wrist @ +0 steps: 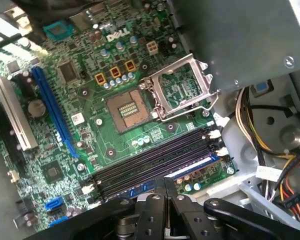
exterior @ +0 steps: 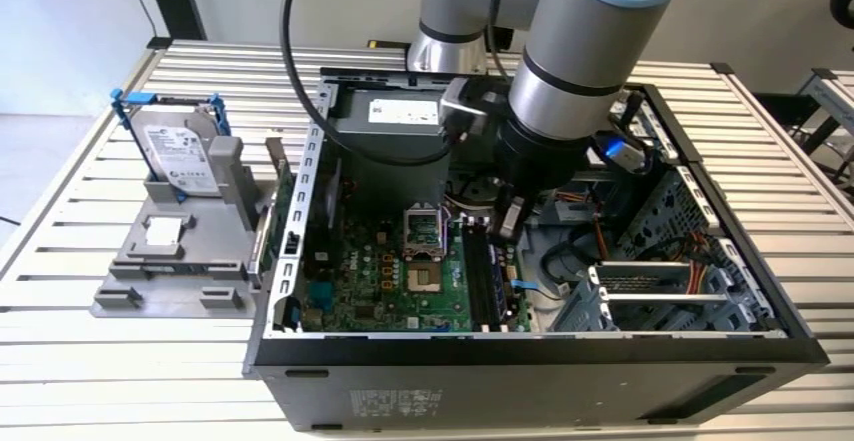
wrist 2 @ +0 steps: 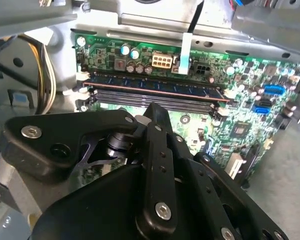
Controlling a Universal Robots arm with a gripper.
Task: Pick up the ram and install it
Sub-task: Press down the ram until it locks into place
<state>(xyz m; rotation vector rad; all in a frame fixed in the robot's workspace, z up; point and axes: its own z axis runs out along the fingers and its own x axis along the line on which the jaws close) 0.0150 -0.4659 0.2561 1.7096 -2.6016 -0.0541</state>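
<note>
Claw [wrist 2: 157, 112] hung shut just above mobo [wrist 2: 250, 120], near slots; blue ram [wrist 2: 155, 85] sat in far slot, w/ white latches at ends.

Blue ram [wrist 2: 155, 86] w/ black chips, green motherboard [wrist: 90, 125], black end effector [wrist 2: 157, 112].

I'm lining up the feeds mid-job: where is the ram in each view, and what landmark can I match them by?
Exterior view: the ram seems to stand among the slots at the exterior view's right edge of the motherboard; it is hard to separate from them.
Second wrist view: blue stick seated in the slot nearest the board's edge.
First wrist view: pale-edged strip in that same outer slot.
Shared landmark: the memory slots.
</note>
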